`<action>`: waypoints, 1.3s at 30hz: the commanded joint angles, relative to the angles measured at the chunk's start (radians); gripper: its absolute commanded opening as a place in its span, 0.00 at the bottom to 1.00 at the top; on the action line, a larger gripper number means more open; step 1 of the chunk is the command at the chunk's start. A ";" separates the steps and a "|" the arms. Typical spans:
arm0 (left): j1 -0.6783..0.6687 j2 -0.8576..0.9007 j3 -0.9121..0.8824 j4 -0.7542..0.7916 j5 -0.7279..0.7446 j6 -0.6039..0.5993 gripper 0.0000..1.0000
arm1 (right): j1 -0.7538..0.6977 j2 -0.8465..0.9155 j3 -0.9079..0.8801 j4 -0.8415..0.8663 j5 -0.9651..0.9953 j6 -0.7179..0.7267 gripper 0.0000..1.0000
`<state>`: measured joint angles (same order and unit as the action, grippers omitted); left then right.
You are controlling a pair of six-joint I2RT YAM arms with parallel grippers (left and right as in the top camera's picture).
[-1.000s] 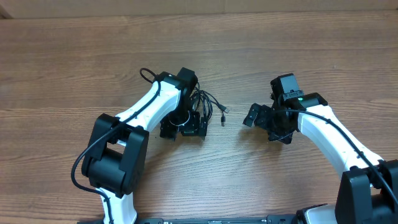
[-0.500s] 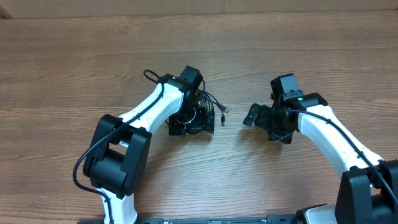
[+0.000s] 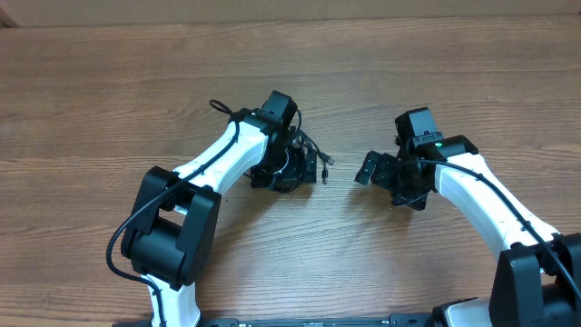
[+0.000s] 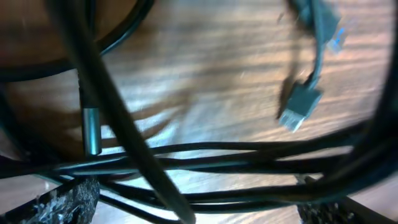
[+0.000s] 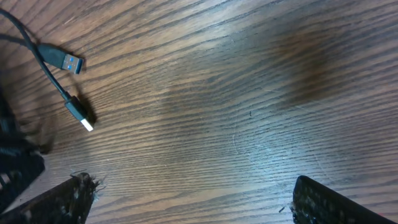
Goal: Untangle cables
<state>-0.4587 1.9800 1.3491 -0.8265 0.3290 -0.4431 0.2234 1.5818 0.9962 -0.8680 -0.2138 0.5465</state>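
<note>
The cables are a tangled black bundle left of the table's middle, with two plug ends trailing right. My left gripper is down on the bundle. In the left wrist view several cables run across between its wide-apart fingers, and a USB plug lies on the wood beyond. My right gripper is open and empty, to the right of the bundle. Its wrist view shows bare wood between the fingers and two USB plugs at the upper left.
The wooden table stretches all round the arms. A thicker black cord fixed to the left arm loops out behind it. The dark body of the left arm shows at the left edge of the right wrist view.
My left gripper has moved right and away from me, further onto the cable bundle. The right arm has not moved.
</note>
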 commanded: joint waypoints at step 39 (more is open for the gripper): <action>-0.005 -0.006 0.003 0.071 -0.003 0.005 0.04 | 0.000 -0.019 -0.008 0.003 -0.005 0.000 1.00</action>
<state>-0.4587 1.9800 1.3487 -0.7593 0.3149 -0.4465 0.2234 1.5818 0.9962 -0.8677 -0.2138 0.5457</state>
